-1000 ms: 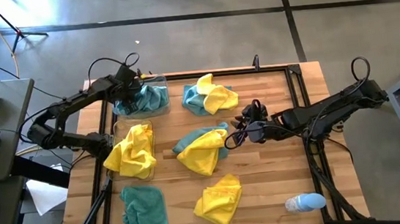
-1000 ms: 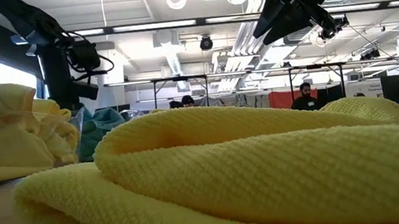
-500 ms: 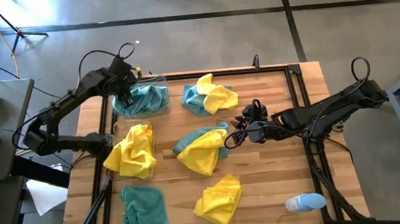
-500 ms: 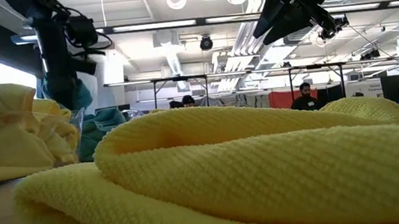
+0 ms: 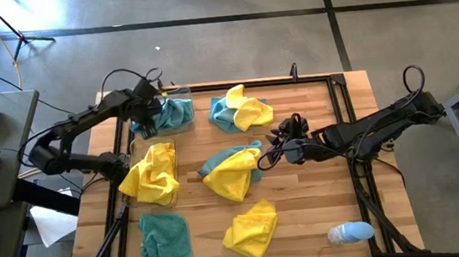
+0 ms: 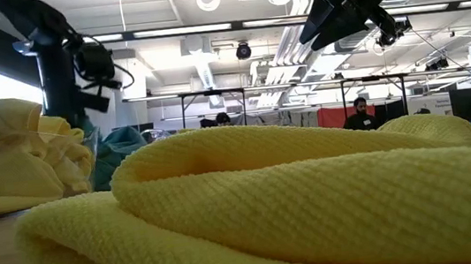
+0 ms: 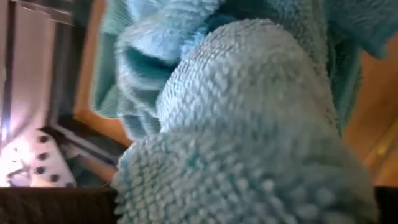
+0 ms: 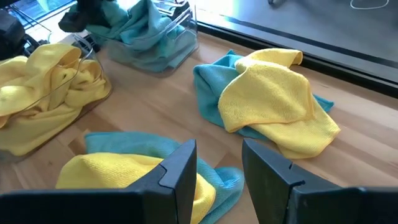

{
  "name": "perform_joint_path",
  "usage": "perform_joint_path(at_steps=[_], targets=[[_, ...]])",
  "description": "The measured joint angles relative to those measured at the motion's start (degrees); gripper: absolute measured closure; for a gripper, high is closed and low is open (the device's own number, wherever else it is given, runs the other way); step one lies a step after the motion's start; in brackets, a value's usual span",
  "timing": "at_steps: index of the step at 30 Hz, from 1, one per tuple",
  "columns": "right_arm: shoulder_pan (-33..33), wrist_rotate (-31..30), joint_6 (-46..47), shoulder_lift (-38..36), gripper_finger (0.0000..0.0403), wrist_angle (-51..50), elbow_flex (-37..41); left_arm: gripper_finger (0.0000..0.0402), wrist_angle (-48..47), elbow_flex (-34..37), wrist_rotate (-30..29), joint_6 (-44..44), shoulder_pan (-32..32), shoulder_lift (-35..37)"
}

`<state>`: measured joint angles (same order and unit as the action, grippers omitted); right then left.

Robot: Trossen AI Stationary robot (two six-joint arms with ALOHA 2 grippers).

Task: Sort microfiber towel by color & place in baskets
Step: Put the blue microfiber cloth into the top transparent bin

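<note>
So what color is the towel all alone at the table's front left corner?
Teal-blue. The towel shows best in the high view.

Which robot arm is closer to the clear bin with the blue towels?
Left. Its end effector is at the clear plastic bin of teal towels; the right end effector hovers mid-table, well away.

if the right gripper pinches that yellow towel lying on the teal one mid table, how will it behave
Likely floppy: the yellow towel lies in soft folds and would drape from the right gripper. It probably weighs little. Its fuzzy weave may snag the teal towel beneath it and drag it along.
</note>
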<state>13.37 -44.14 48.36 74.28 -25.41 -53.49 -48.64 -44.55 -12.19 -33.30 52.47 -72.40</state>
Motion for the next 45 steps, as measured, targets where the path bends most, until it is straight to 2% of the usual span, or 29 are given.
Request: perform_joint_path(at_steps=[10,15,26,33,37,41,45], targets=[[0.0,0.0,-0.4,0.0,0.0279,0.0,0.0,0.0228,4.6,-0.6,1.6,-0.6,0.1,-9.5],[0.0,0.2,-0.3,0.0,0.0279,0.0,0.0,0.0229,3.6,-1.7,0.4,0.0,-0.1,-11.1],[0.0,1.0,-0.7,0.0,0.0279,0.0,0.0,0.023,-3.8,-6.6,-1.9,2.7,-0.1,-7.8],[-0.3,1.0,-0.9,0.0,0.0279,0.0,0.0,0.023,-5.0,-7.0,-1.9,2.2,-0.1,-5.7],[-0.3,1.0,-1.0,0.0,0.0279,-0.1,0.0,0.023,-9.6,-7.8,-1.5,3.9,-0.1,-3.9],[-0.3,1.0,-1.1,0.0,0.0279,-0.2,0.0,0.023,-16.1,-10.9,3.0,8.0,-0.1,-1.8],[-0.3,1.0,-1.1,0.0,0.0279,-0.5,0.0,0.023,-15.0,-12.9,14.2,8.5,0.1,1.4]])
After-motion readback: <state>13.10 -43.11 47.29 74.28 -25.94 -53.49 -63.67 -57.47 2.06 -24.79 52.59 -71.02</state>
